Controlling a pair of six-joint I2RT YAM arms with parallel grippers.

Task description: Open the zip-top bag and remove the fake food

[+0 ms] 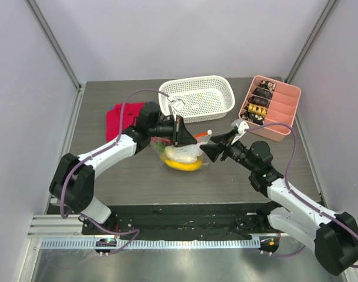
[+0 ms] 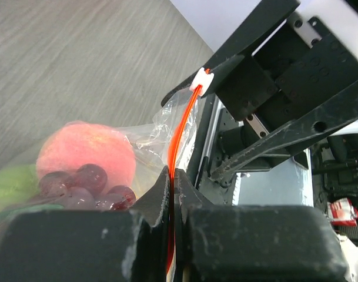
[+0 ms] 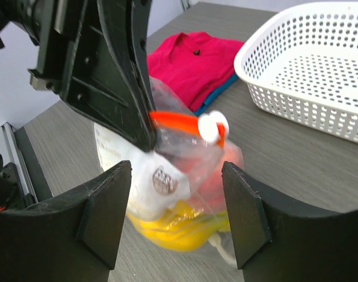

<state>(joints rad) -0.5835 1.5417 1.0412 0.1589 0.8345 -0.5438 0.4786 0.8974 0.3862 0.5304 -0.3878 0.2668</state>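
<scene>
The left gripper is clenched on the orange-red zipper strip of the zip-top bag; its 2 fingers are pressed flat together with the strip pinched between them. The strip runs up from that pinch to a white slider at its far end.

The right gripper faces it with its 2 fingers spread wide and nothing between the pads. The slider end of the bag sits just ahead of that gap; I cannot tell whether a finger touches it.

The bag hangs over the middle of the table, zipper uppermost. The fake food is inside: a yellow banana at the bottom, a pink-red fruit and dark red grapes.

Behind stand a white basket, a pink tray and a red cloth.
</scene>
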